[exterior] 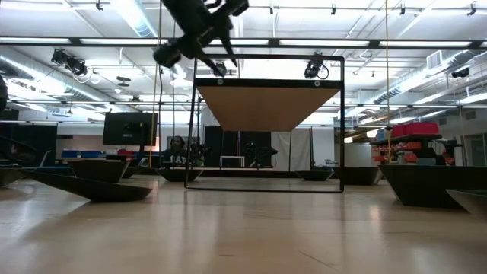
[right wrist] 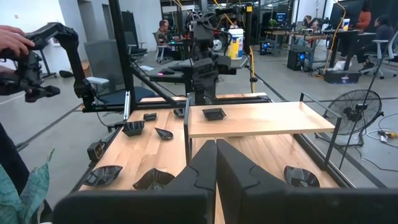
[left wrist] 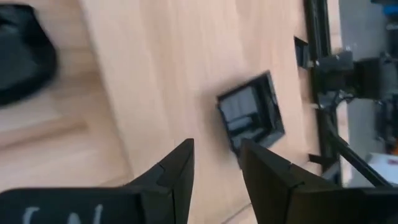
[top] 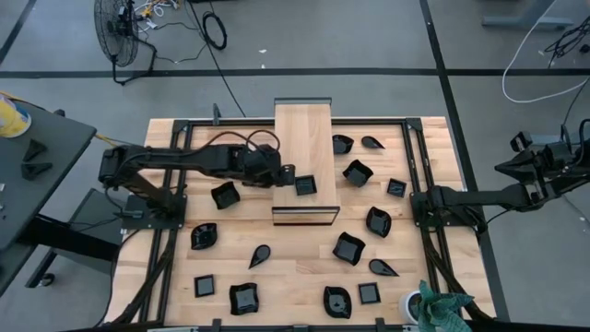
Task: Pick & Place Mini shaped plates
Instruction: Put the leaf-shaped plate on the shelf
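Glossy black little plates are lying scattered across the pale wooden table [top: 304, 286], seen from above, and one square plate [top: 305, 185] is sitting on the raised wooden board [top: 302, 138] near its front end. The left gripper [top: 289, 174] is hovering just beside that plate, over the board's edge. The right arm is waiting folded at the table's right side.

From table height, the board is showing as a shelf on a thin black frame [exterior: 265, 122], with the left arm hanging above its left corner.

Through the left wrist camera, the fingers [left wrist: 180, 168] are standing apart with nothing between them, and the square plate [left wrist: 250, 118] is resting free on the board just beyond the tips.

From the right wrist, the right gripper [right wrist: 216, 163] is pressed together and empty; the plate [right wrist: 213, 113] is visible on the board, far off.

The risk, I think, is a fingertip catching the plate's rim as the arm pulls away, dragging it toward the board's edge.
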Available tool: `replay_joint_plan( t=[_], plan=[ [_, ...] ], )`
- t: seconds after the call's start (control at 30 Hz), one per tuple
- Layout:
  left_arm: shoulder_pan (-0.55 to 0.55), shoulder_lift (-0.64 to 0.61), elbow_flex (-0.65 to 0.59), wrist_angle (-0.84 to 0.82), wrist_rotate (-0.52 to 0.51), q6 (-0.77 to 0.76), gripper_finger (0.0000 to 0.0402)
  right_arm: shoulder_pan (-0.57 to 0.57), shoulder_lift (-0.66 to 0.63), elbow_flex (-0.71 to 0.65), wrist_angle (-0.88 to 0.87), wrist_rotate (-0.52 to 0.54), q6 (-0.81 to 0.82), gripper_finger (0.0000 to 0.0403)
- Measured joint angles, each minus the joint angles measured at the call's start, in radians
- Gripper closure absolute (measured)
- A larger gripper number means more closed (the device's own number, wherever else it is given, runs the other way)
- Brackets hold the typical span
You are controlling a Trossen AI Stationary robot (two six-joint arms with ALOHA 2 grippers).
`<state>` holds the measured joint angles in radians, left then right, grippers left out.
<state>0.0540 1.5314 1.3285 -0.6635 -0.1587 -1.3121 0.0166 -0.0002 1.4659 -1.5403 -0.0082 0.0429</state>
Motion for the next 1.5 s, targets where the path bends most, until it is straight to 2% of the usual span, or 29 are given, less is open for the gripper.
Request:
replay_joint_plan(
  t=[0.23,0.47,0.8,1.1,1.5],
  plan=[
    [0.017,-0.046,0.0,-0.141,-0.051,0.048,0.0264,0.0,0.0,0.0,0.0,0.0,0.0,0.0392],
    [0.075,-0.057,0.001,-0.224,-0.019,0.237,0.0264,0.0,0.0,0.0,0.0,0.0,0.0,0.0392],
    [0.155,-0.057,0.0,-0.382,-0.004,0.412,0.0264,0.0,0.0,0.0,0.0,0.0,0.0,0.0392],
    [0.192,-0.056,0.0,-0.41,-0.002,0.559,0.0264,0.0,0.0,0.0,0.0,0.0,0.0,0.0392],
    [0.183,-0.056,0.0,-0.283,0.0,0.655,0.0264,0.0,0.0,0.0,0.0,0.0,0.0,0.0392]
  ],
)
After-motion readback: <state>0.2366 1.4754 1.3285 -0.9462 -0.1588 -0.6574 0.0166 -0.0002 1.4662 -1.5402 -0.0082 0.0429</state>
